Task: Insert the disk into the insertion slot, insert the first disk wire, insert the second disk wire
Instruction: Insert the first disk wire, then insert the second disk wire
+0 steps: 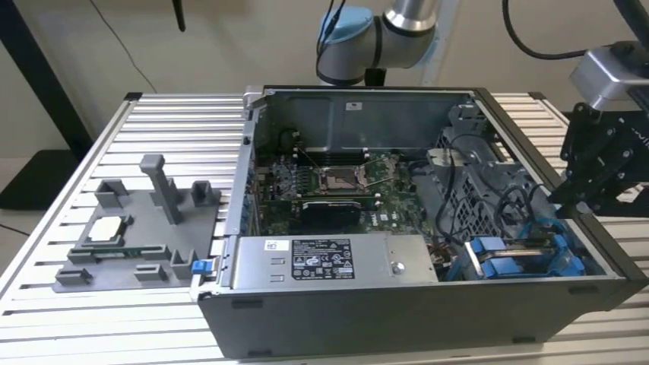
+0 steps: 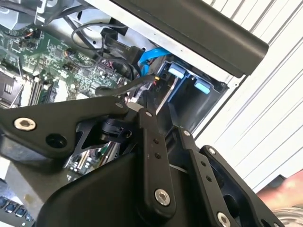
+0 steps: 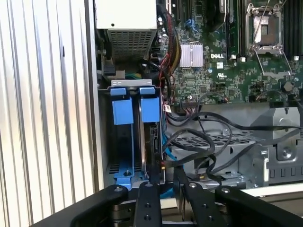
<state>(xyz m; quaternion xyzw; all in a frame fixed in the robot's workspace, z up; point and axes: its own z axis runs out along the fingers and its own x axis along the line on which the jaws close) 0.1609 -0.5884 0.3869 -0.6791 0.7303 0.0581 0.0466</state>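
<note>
Nearest: my pincer (image 3: 163, 172), black linkage, poised at the mouth of the insertion slot (image 3: 120, 146) in the first wrist view. Released, not clenched. Held there, I judge, to reach the wiring at the bay.

Next: disk (image 3: 150, 111), in its blue carrier, standing edge-on inside the slot and apparently seated. In the exterior view this bay lies at the lower right of the frame.

Beside it: black wires (image 3: 203, 137), loose, draped over the grey cage, one end near my pincer.

Beyond: motherboard (image 3: 222, 71) and power-supply box (image 1: 324, 262), both within the open case (image 1: 406, 327).

Surface (image 1: 172, 122): ribbed metal slats, carrying a grey fixture tray (image 1: 142, 228) on the exterior view's left.

Room: pale wall (image 1: 233, 46), dark stand (image 1: 45, 84) at upper left.
</note>
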